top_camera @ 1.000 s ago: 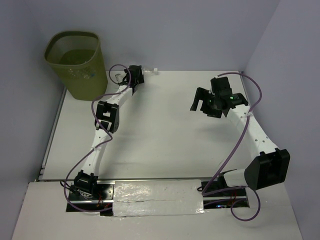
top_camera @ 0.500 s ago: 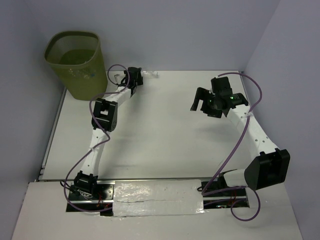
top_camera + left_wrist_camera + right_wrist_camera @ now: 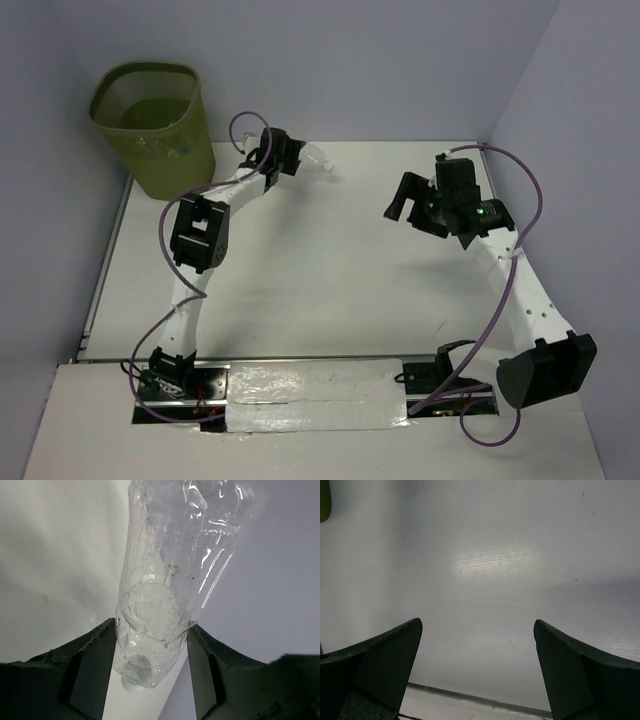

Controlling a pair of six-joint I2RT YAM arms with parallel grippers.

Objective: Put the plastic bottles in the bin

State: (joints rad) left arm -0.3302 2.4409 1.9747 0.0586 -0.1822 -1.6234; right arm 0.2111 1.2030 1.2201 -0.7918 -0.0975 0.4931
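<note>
Left gripper sits at the far side of the table, near the back edge, clamped on one clear bottle. In the left wrist view the crinkled bottle is pinched low on its body between the two dark fingers, jaws pressed against both sides, its capped end pointing away from the camera and the rest reaching towards it. A white cap but no label can be made out on it. In the top view the bottle juts from the fingers to the right, over the table's far edge, well apart from the bin. The olive bin stands upright beyond the table's far-left corner, mouth open upward; what lies inside cannot be told. Right gripper hangs over the right half of the table, near the far edge. In its wrist view the fingers are spread wide with only bare table between them, gripper holding nothing. A sliver of green bin shows at that view's upper-left corner.
</note>
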